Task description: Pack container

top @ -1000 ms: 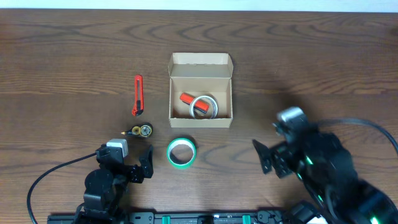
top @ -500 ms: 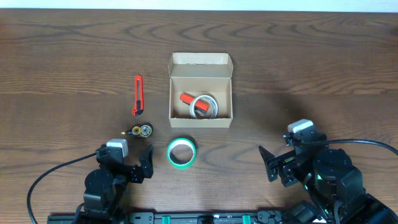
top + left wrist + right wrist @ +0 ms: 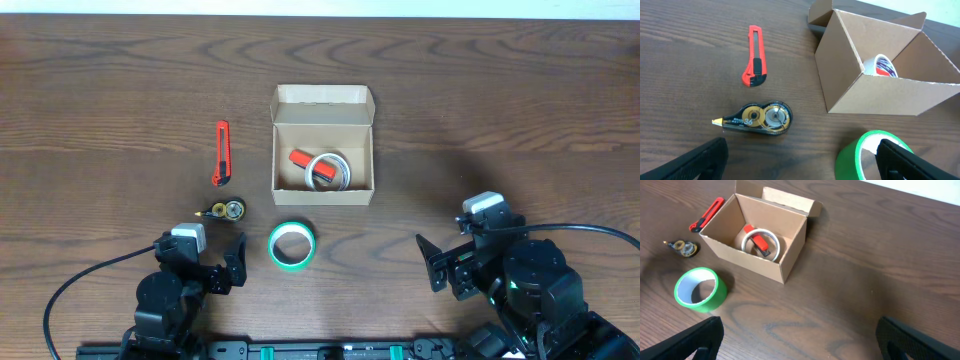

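Judging from the layout, the step in hand is fetching another loose item. Leftmost lies the cutter (image 3: 221, 153), flat, with the corrector (image 3: 228, 210) near it. Both are thin, so a straight-down pinch across the narrow body would suit. The left gripper (image 3: 800, 150), fingers wide and empty, sits just left of the green tape (image 3: 291, 245), the easiest pick: one finger inside the ring, one outside. The box (image 3: 750, 262) stands mid-table beyond the tape. It is plain tan cardboard with its flap folded back, a pale roll (image 3: 328, 170) and a red item (image 3: 303, 159) inside. The right gripper (image 3: 799, 325), well apart, is spread wide and empty too.
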{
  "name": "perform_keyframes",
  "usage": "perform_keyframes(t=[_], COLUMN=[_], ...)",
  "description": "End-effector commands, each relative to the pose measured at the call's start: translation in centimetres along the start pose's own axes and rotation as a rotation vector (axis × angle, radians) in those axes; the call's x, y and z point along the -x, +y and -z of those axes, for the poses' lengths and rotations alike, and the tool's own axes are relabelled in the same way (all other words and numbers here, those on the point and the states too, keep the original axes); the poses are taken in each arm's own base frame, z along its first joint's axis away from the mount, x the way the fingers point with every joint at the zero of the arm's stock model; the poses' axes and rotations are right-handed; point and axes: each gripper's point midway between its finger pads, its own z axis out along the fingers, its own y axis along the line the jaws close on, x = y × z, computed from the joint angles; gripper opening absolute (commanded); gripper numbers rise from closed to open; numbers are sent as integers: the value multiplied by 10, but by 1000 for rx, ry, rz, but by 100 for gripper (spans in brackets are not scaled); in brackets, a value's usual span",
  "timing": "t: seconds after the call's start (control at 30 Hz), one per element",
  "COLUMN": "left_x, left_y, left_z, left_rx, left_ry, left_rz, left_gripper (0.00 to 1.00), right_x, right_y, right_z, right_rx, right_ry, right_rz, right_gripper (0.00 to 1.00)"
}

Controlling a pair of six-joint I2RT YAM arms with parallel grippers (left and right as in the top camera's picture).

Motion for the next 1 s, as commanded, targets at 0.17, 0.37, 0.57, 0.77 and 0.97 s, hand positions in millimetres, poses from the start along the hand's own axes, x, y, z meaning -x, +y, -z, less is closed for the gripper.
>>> perform_keyframes(t=[0.17, 0.37, 0.57, 0.77, 0.97], left_x=[-4, 17, 61, 112, 157], left_y=[-1, -7, -1, 3, 1], left_z=[-2, 0, 11, 9, -15], left_rx=[-11, -40, 42, 138, 182], left_ry=[4, -72, -132, -100, -43], left_rz=[20, 156, 159, 174, 167], left_gripper=[96, 95, 95, 96, 95], right_x=[-2, -2, -2, -2, -2], right_y=[-4, -4, -4, -4, -4], right_z=[-2, -2, -2, -2, -2], right_rx=[-22, -22, -22, -22, -22], right_ry=[4, 4, 4, 4, 4], right_rz=[-23, -23, -23, -23, -23], right_gripper=[99, 99, 99, 99, 99])
